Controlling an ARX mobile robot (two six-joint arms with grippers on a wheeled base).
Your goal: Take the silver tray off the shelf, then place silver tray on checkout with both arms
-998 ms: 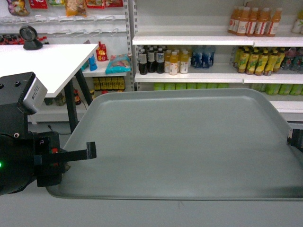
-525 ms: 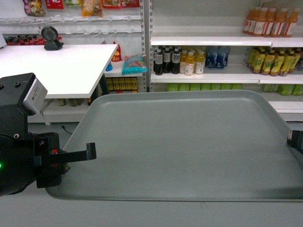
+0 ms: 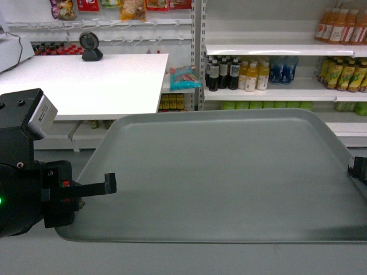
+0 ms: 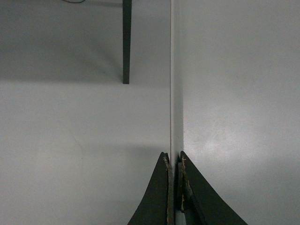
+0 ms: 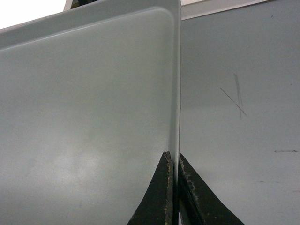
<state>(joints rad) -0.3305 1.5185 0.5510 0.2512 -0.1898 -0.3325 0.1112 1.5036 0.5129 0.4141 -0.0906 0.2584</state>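
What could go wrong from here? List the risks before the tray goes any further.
1. Each gripper, left and right, pinches only the thin rim of the tray; a tilt or jerk might let it slip out.
2. The counter lies ahead to the left; the tray's far edge could strike the counter's front edge if carried too low.
3. The scanner stands on the counter and might get hit.

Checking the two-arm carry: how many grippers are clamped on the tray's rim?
2. The left gripper pinches the silver tray at its left rim; the right gripper pinches its right rim, mostly cut off in the head view.
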